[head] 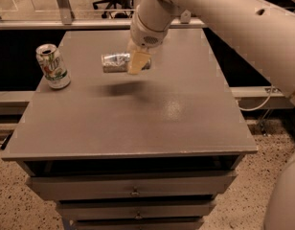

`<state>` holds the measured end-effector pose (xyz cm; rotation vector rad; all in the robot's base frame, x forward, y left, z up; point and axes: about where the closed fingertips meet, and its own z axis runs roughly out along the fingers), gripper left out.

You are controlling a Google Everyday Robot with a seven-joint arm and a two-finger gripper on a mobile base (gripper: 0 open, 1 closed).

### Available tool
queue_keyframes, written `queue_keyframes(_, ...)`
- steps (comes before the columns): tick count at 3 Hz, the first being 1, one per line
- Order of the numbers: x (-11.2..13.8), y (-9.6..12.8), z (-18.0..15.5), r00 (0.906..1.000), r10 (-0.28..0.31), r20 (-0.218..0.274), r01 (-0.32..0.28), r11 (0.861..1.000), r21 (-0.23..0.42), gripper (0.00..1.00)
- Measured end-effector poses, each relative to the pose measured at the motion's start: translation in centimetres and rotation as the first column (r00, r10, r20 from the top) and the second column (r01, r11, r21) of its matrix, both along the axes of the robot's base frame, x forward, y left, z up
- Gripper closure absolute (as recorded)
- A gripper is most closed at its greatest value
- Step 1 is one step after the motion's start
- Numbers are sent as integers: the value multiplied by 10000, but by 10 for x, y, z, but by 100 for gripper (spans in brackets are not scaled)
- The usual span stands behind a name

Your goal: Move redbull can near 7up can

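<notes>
The redbull can (115,62) is a slim silver can, held on its side above the grey table (138,128), with its shadow on the tabletop below it. My gripper (139,63) is shut on the can's right end, hanging from the white arm that comes in from the upper right. The 7up can (52,66) is white with a green band and stands upright near the table's left edge. The redbull can is to the right of the 7up can, about one can length away, and higher.
The table stands on a cabinet with drawers (133,188) below its front edge. A rail and window frame (66,13) run behind the table. A cable (262,99) hangs at the right side. The red cola can is hidden behind the arm.
</notes>
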<state>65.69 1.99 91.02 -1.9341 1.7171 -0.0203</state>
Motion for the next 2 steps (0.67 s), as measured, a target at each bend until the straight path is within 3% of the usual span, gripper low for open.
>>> queue_keyframes(2, 44, 71, -23, 9994, -320, -138, 322, 9994, 133, 100)
